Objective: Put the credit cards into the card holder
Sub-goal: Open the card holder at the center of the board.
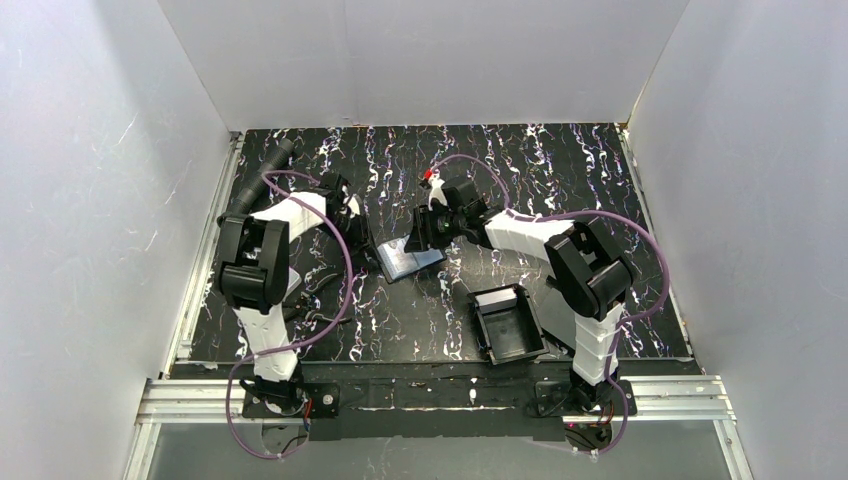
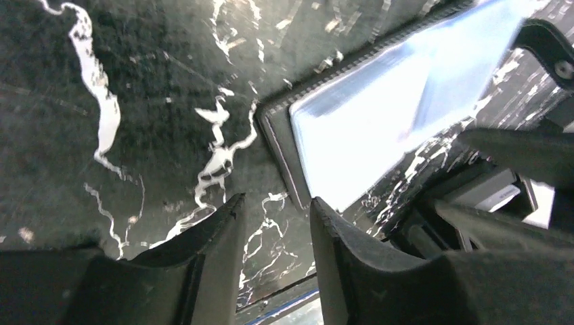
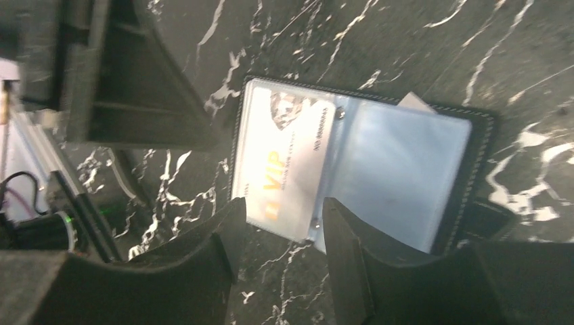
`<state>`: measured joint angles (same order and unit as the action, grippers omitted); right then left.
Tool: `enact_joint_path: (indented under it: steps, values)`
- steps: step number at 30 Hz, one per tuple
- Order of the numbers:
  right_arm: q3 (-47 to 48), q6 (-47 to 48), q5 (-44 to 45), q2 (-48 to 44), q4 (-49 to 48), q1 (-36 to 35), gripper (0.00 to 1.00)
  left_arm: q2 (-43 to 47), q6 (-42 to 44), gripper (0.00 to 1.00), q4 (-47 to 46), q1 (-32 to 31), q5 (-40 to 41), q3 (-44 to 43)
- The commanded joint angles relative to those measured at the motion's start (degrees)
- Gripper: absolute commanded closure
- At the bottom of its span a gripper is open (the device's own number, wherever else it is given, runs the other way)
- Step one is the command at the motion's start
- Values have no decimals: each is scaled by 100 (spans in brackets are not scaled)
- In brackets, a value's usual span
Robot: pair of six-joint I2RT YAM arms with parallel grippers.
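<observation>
The card holder (image 1: 412,258) lies open on the black marbled table between the two arms, pale blue inside with a stitched black edge. In the right wrist view its left half (image 3: 406,169) carries a white card with orange "VIP" lettering (image 3: 288,159); I cannot tell if the card is fully inside a sleeve. My right gripper (image 3: 281,206) is open and empty, just above the holder's near edge. My left gripper (image 2: 277,203) is open and empty, over bare table beside the holder's corner (image 2: 379,128). In the top view the left gripper (image 1: 357,228) and right gripper (image 1: 427,232) flank the holder.
A larger black rimmed tray (image 1: 497,296) sits near the right arm's base. A black cylinder (image 1: 272,160) lies at the far left of the table. White walls close in three sides. The left arm's fingers (image 3: 128,88) show in the right wrist view.
</observation>
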<state>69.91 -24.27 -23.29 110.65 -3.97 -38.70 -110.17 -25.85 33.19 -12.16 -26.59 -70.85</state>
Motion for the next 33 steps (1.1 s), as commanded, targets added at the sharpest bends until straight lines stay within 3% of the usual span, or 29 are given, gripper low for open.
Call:
enact_joint_path:
  steps: [1,6,11,17,21,24,29,30,33]
  values:
    - [418,564,673,-16,595,56,44,973,163,57,270,-61,41,-193]
    - [550,570,749,110,719,142,42,677,-530,60,-519,-637,-742,-379]
    - [259,148,725,135,480,291,55,-126,-1228,73,-1274,-870,-992,-554]
    - [116,324,922,-99,830,275,58,-313,-590,75,-432,-858,-396,-748]
    - [754,714,1466,-764,1995,275,39,283,-422,64,-411,-862,-325,-758]
    - [1376,665,2033,-1156,3515,276,26,608,-287,55,-311,-858,-546,-870]
    - [1173,-1137,2633,-2292,4976,181,11,982,-208,44,-496,-865,-926,-744]
    - [1020,-1660,2767,-2612,5074,95,3,1064,-187,42,-543,-875,-936,-687]
    - [309,-3940,3703,-3779,5330,-193,2,1337,-120,38,-680,-888,-888,-495]
